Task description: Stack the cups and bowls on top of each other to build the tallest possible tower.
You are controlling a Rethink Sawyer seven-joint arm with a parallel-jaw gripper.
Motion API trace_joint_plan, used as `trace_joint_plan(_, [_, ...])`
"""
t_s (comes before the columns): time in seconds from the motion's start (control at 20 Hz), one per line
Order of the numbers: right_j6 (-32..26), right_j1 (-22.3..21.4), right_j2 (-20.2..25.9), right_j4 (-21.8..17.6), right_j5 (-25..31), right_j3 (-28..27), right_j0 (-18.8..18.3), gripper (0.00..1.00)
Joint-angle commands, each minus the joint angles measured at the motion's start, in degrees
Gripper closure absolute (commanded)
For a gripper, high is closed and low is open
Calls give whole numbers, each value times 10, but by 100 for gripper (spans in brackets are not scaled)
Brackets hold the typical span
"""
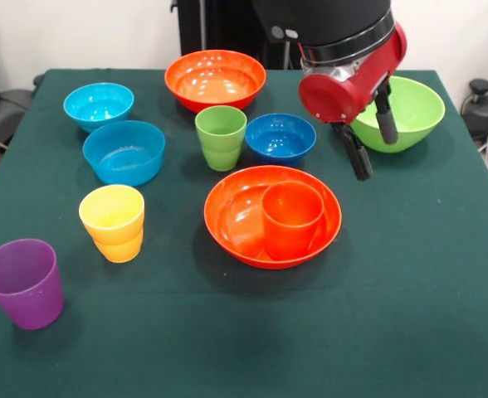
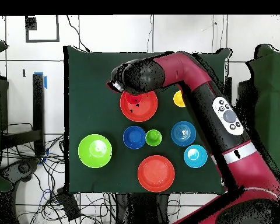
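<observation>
An orange cup (image 1: 292, 217) stands upright inside the near orange bowl (image 1: 234, 217). My gripper (image 1: 377, 157) hangs open and empty just right of that bowl, in front of the lime green bowl (image 1: 414, 108). The green cup (image 1: 221, 137) stands beside the dark blue bowl (image 1: 280, 137). A second orange bowl (image 1: 215, 79) sits at the back. Two light blue bowls (image 1: 99, 104) (image 1: 124, 152) are at the left. The yellow cup (image 1: 113, 222) and the purple cup (image 1: 24, 282) stand at the front left. In the overhead view my arm (image 2: 189, 76) covers the purple cup.
All pieces rest on a dark green cloth (image 1: 410, 274). Dark equipment and cables lie off the table's sides (image 1: 485, 104). Open cloth lies at the front right.
</observation>
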Motion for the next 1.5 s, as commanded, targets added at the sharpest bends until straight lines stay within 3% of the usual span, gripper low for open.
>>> trace_joint_plan(0.05, [-155, -10, -47, -4, 78, -1, 25, 0])
trace_joint_plan(0.8, [-192, -26, -40, -7, 79, -25, 27, 0])
trace_joint_plan(1.5, [-291, 10, -40, -12, 144, -132, 51, 0])
